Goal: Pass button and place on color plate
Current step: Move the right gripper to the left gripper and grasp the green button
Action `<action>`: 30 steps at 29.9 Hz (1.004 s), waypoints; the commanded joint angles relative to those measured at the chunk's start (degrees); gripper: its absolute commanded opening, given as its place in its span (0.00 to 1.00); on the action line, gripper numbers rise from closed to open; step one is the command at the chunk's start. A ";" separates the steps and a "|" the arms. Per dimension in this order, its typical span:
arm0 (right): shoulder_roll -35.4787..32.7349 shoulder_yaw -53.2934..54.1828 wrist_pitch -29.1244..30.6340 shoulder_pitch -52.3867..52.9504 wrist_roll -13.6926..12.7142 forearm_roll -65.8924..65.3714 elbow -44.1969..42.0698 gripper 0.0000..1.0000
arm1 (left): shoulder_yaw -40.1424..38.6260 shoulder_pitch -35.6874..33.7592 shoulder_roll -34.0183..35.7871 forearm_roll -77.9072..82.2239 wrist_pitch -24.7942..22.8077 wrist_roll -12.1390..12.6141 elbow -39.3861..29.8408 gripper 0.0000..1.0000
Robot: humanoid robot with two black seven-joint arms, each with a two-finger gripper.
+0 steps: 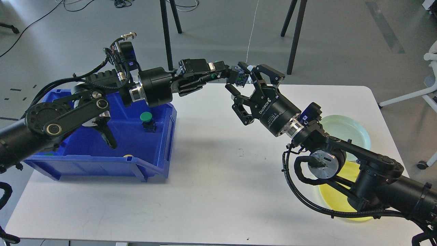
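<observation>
My left gripper (235, 73) reaches right over the table's far edge and is shut on a small dark button (242, 78), held in the air. My right gripper (240, 78) is open, with one finger above the button and one below it, so its jaws stand around the button without closing. A green-capped button (147, 118) sits in the blue bin (102, 160) at the left. A pale green plate (346, 131) and a yellow plate (336, 198) lie at the right, partly hidden by my right arm.
The blue bin takes up the table's left side. The white table (218, 191) has bare surface in the middle and front. Black stand legs (166, 30) rise behind the table's far edge. A white chair (430, 85) is at the far right.
</observation>
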 commanded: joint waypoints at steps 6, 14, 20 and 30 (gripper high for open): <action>0.09 0.14 0.02 0.17 -0.28 -0.35 0.40 0.27 | 0.04 0.03 0.02 0.11 0.16 0.00 0.00 0.13; 0.09 0.14 -0.51 0.17 -0.46 -0.27 0.66 0.06 | -0.05 -0.05 -0.07 -0.06 0.52 0.00 0.00 0.55; -0.09 0.23 -0.69 0.09 -0.46 -0.27 1.10 0.05 | -0.14 -0.14 -0.16 -0.32 0.52 0.00 0.09 0.66; -7.02 7.07 -4.27 -4.04 -0.63 0.00 1.02 0.05 | -0.22 -0.14 -0.16 -0.50 0.34 0.00 0.09 0.71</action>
